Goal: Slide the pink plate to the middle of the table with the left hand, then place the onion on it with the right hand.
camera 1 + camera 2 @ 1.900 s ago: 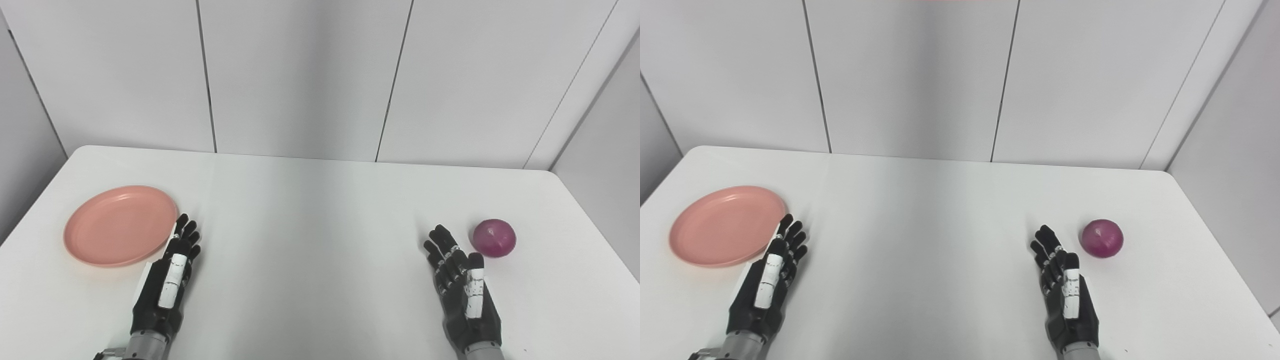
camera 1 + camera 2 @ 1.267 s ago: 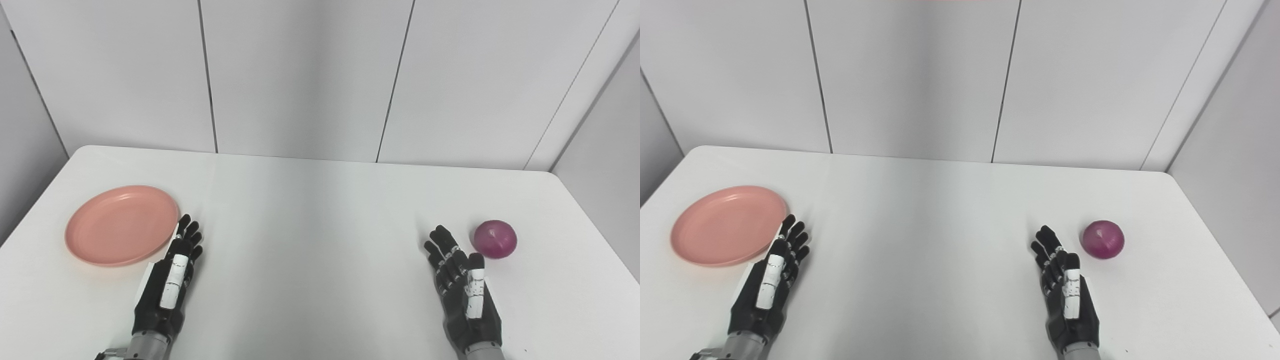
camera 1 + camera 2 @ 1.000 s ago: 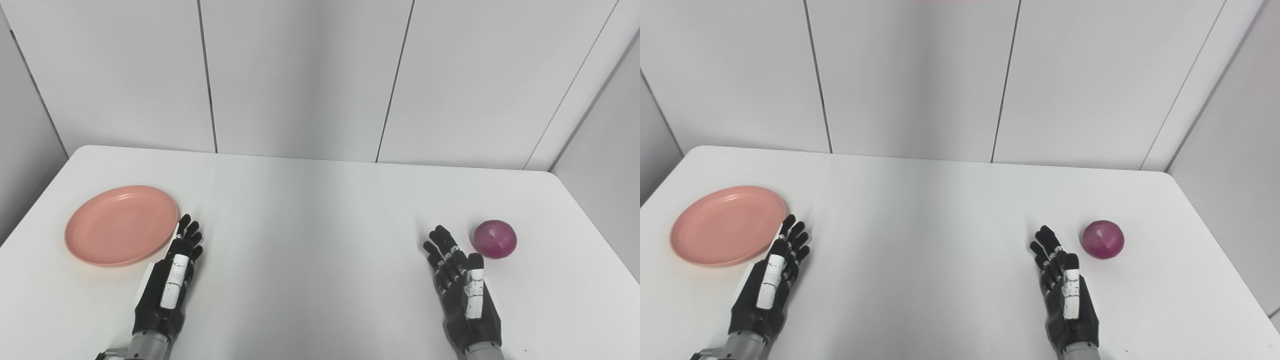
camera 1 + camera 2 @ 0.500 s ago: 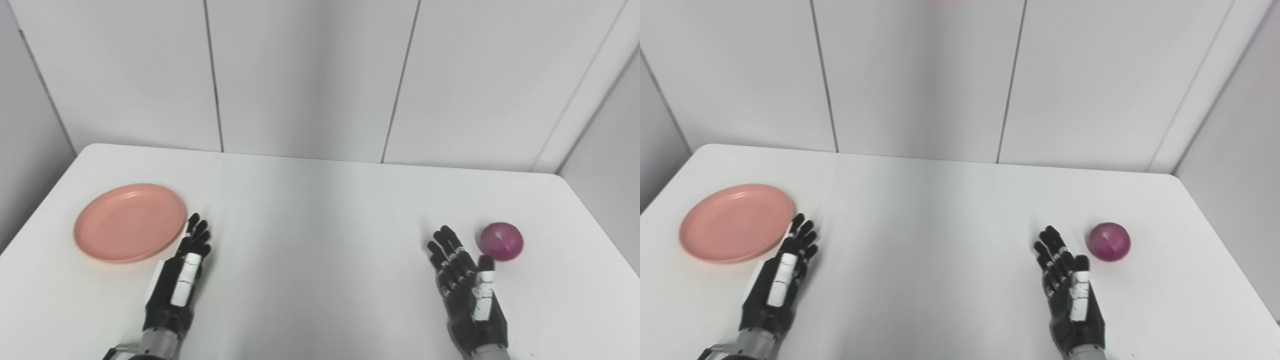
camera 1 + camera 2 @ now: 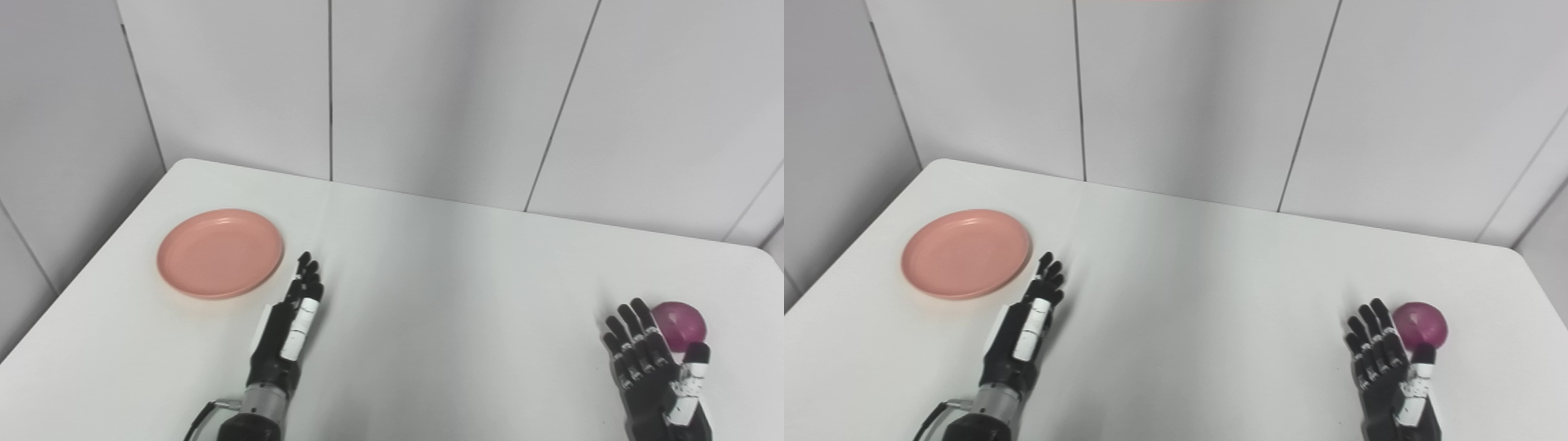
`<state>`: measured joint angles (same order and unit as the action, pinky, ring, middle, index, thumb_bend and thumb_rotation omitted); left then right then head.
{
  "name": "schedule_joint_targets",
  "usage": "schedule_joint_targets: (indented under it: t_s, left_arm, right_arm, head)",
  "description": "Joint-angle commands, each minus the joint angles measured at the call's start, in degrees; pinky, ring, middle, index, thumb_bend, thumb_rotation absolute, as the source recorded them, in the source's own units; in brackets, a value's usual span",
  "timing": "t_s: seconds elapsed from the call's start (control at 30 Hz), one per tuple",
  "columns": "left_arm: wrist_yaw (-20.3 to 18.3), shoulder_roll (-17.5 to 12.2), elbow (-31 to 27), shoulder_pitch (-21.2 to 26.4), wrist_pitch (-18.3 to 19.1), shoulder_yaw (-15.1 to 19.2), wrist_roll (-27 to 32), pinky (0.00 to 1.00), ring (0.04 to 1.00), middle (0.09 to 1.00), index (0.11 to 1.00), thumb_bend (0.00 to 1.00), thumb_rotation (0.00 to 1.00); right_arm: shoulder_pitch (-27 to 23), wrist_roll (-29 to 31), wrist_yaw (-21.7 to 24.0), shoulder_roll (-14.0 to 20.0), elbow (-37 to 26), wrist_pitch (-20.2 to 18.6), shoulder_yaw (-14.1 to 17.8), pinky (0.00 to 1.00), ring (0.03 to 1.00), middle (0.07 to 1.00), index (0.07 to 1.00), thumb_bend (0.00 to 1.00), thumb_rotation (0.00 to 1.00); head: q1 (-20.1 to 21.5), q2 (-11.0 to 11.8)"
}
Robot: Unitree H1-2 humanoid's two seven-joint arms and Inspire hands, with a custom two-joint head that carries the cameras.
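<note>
The pink plate (image 5: 220,252) lies flat on the left part of the white table (image 5: 441,288). My left hand (image 5: 292,321) rests open just to the right of the plate's near rim, fingers straight and pointing away, not touching it. A purple onion (image 5: 680,324) sits at the right side of the table. My right hand (image 5: 652,373) is open, palm up, fingers spread, with its fingertips close to the onion's left side and its thumb in front of it. Neither hand holds anything.
Grey wall panels (image 5: 429,92) stand behind the table's far edge. The table's left edge runs diagonally past the plate. A black cable (image 5: 199,419) loops by my left wrist at the bottom.
The whole picture has shifted right and tilted, so the camera turned left. The right hand is now closer to the onion, and the left hand is clear of the plate's rim.
</note>
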<state>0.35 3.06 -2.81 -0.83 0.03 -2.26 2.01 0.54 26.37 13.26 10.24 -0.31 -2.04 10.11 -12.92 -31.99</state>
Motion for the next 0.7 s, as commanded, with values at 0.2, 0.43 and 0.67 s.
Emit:
schedule_joint_targets:
  t_s: [0.2, 0.43, 0.67]
  left_arm:
    - [0.0, 1.4, 2.1, -0.2, -0.9, -1.2, -0.4, 1.00, 1.000, 1.000, 1.000, 0.84, 0.89]
    - [-0.7, 2.3, -3.8, -1.0, 3.8, -0.1, 3.8, 1.00, 1.000, 1.000, 1.000, 0.88, 0.88]
    - [-1.4, 1.7, -15.4, 3.1, 16.7, 1.0, 10.3, 1.00, 1.000, 0.999, 1.000, 0.89, 0.91]
  right_arm:
    - [2.5, 0.2, 0.2, 0.0, 3.2, -0.7, 0.5, 1.00, 0.986, 0.969, 0.974, 0.85, 0.99]
    - [2.4, 0.9, -0.3, -0.3, 3.0, -1.5, 0.8, 1.00, 0.982, 0.964, 0.977, 0.83, 1.00]
    - [1.1, 1.3, 0.2, -0.2, 5.3, -0.9, 1.0, 1.00, 0.973, 0.956, 0.961, 0.82, 1.00]
  head:
    - [-0.6, 0.5]
    - [-1.7, 1.5]
    - [-3.3, 2.5]
